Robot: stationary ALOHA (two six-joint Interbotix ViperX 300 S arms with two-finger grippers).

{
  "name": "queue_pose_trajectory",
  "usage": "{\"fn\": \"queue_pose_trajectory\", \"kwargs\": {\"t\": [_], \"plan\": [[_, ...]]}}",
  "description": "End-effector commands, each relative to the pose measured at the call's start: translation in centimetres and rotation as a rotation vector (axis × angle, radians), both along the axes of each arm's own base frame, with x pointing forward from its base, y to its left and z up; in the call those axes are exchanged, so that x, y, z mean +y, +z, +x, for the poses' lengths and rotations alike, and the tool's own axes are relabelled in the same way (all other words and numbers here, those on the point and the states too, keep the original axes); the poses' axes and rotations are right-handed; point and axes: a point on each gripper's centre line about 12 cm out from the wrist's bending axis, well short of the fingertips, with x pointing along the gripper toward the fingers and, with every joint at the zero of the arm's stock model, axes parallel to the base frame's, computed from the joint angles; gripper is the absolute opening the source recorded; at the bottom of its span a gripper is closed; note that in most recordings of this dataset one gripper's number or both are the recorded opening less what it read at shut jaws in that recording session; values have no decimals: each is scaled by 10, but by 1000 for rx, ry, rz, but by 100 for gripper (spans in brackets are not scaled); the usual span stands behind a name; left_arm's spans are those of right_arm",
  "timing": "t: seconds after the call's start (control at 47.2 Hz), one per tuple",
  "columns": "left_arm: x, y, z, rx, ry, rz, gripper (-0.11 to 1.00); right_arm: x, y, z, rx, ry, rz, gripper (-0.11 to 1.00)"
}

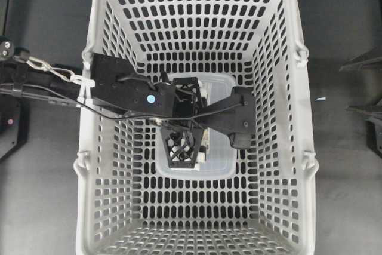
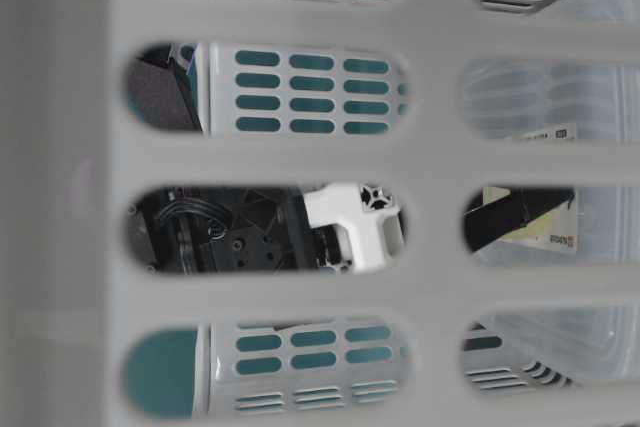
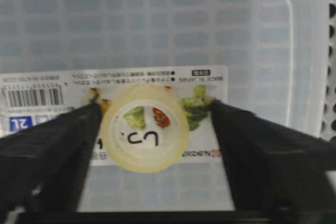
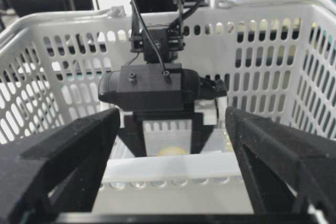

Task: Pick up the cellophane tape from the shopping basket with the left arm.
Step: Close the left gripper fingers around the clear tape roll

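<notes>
The cellophane tape [image 3: 145, 128], a pale-yellow translucent ring, lies flat on the label of a clear container [image 3: 173, 30] on the floor of the shopping basket [image 1: 101, 165]. My left gripper [image 3: 155, 109] is open with one finger on each side of the ring. The left finger [image 3: 58, 145] is at the ring's edge, and the right finger [image 3: 257, 145] stands a little apart from it. In the overhead view the left arm [image 1: 128, 91] reaches over the basket's left wall and the gripper [image 1: 188, 117] hides the tape. My right gripper [image 4: 173, 116] is open and empty, outside the basket's right wall. A sliver of the tape [image 4: 171, 150] shows in its view.
The basket's slotted walls [image 1: 271, 88] enclose the left gripper on all sides. The clear container [image 1: 221, 147] covers the middle of the basket floor. The table-level view looks through the basket wall [image 2: 300, 167] at the arm and the container's label [image 2: 545, 232].
</notes>
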Motion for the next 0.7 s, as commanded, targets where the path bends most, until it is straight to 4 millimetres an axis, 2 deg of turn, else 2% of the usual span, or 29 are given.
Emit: {"fn": "queue_pose_trajectory", "kwargs": {"t": [0.0, 0.085, 0.106, 0.254, 0.55, 0.677], "plan": [[2, 5, 1, -9, 2, 3, 70, 0, 2, 1, -6, 1, 5, 78], [0, 9, 2, -20, -4, 3, 50, 0, 3, 1, -8, 1, 5, 78], [0, 12, 2, -26, -4, 2, 49, 0, 2, 1, -6, 1, 5, 78], [0, 45, 3, -78, -4, -1, 50, 0, 2, 1, -6, 1, 3, 78], [-1, 150, -1, -102, 9, -2, 50, 0, 3, 1, -8, 1, 6, 78], [0, 184, -7, -88, 16, -1, 50, 0, 3, 0, -12, 1, 5, 78]]}}
